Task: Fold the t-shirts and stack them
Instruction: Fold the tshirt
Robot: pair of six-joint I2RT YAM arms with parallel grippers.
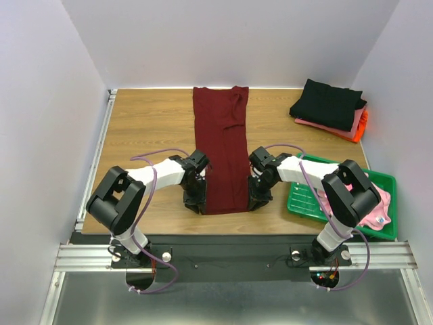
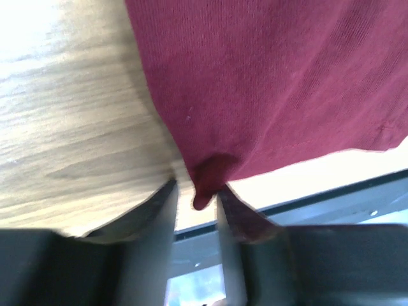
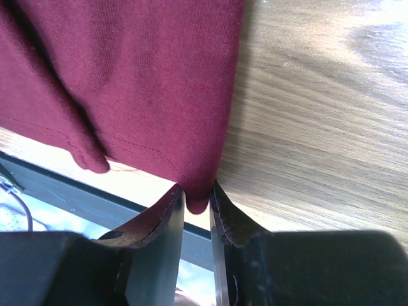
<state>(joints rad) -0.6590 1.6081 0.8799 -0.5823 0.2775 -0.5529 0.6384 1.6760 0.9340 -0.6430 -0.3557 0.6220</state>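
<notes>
The left pincer [image 2: 196,188] is squeezed narrow on one near corner of the dark maroon t-shirt [image 1: 221,145]. The right pincer [image 3: 197,191] squeezes the other near corner. The shirt lies flat in a long strip on the worktop [image 1: 149,128], between both pincers and reaching away from them.
</notes>
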